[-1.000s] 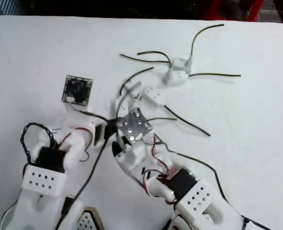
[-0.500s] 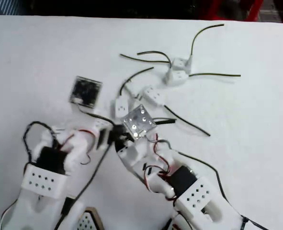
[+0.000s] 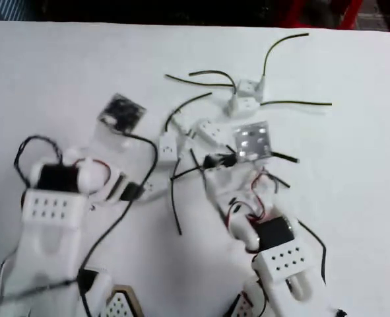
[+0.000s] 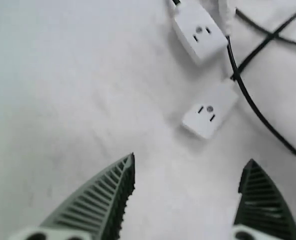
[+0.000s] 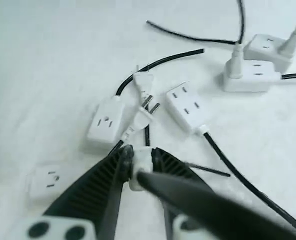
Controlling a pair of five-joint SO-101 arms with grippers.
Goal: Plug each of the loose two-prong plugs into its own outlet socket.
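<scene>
Black-fingered, the right tool is pinched narrow on a white plug, low over the white surface. Just ahead of its tips a two-prong plug points its prongs away from the tool; I cannot tell whether it is one piece with what is held. Beside that lies a single outlet socket on a black cord, with another loose plug near its far end and a double outlet on the other side. Farther off, two outlets lie together, each with a white plug against it. The left tool stands wide apart and holds nothing, above the surface, with a small outlet just ahead and a second outlet beyond it.
</scene>
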